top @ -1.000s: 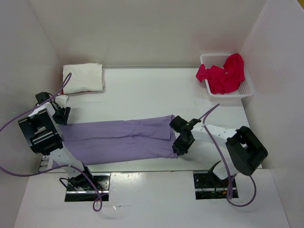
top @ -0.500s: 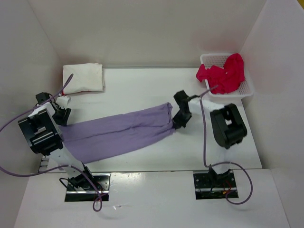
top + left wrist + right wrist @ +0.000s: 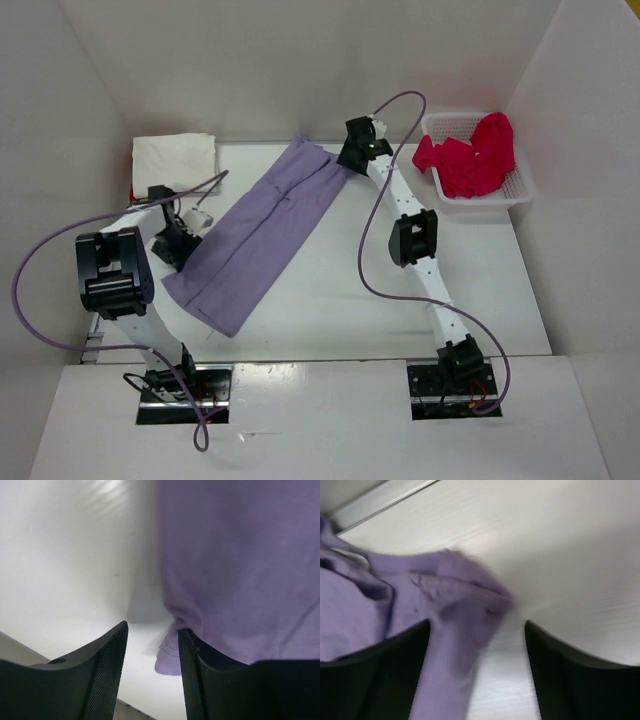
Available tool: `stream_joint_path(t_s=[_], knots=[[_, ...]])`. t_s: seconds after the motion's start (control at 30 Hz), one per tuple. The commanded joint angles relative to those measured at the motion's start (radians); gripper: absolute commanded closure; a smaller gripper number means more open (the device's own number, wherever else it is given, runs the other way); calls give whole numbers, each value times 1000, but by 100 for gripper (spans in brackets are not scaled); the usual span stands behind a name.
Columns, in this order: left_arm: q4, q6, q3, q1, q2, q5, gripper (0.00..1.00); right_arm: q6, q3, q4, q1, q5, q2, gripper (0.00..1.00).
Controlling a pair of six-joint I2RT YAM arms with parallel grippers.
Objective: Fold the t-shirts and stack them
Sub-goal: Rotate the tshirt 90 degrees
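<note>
The purple shirt [image 3: 262, 235] is now lying slantwise across the bench [image 3: 320, 300], no longer along its near edge. The right pincer [image 3: 352, 155] is gaping at its far end, the left pincer [image 3: 178, 245] gaping at its near corner. An off-white shirt [image 3: 172, 160] is sitting far left, a red shirt [image 3: 470, 155] in the basket [image 3: 505, 195].

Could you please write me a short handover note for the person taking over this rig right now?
Left gripper: open at the purple shirt's near end, gripping nothing.
Right gripper: open over its far end.
That shirt lies in a long folded strip, diagonal on the table.
Done: white shirt folded, far left corner.
To do: finish folding purple, stack it; then the red shirt, crumpled in the basket.
</note>
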Motion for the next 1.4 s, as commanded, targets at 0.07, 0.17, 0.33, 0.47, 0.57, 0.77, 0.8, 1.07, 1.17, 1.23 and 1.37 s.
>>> stream_joint_path(t_s=[0.07,0.17,0.33,0.47,0.57,0.77,0.8,1.07,1.17,1.23,1.37], knots=[[-145,9,-92,-69,40,12,47,-132,166,-204,20,141,-40,0],[-198,55,-112,-69,-4,69,47,-141,123,-255,20,161,-173,0],[-196,55,-152,-69,-93,69,47,-172,-115,-313,91,299,-491,0],[-167,11,-195,-18,-186,69,43,-148,-684,-225,341,334,-807,0],[-158,-18,-195,6,-214,84,42,-42,-1038,-88,569,226,-1008,0],[-170,-11,-224,6,-341,135,41,276,-1365,111,818,-9,-1082,29],[-170,-11,-235,6,-355,135,41,311,-1393,156,855,-100,-1082,31],[-132,-11,-265,-3,-389,69,39,415,-1453,297,909,-241,-924,32],[-132,-22,-265,-3,-400,87,39,458,-1462,334,918,-255,-910,31],[-132,-22,-275,-3,-412,97,39,467,-1449,333,928,-264,-877,31],[-132,-12,-275,-3,-412,106,37,494,-1445,322,928,-296,-814,31]])
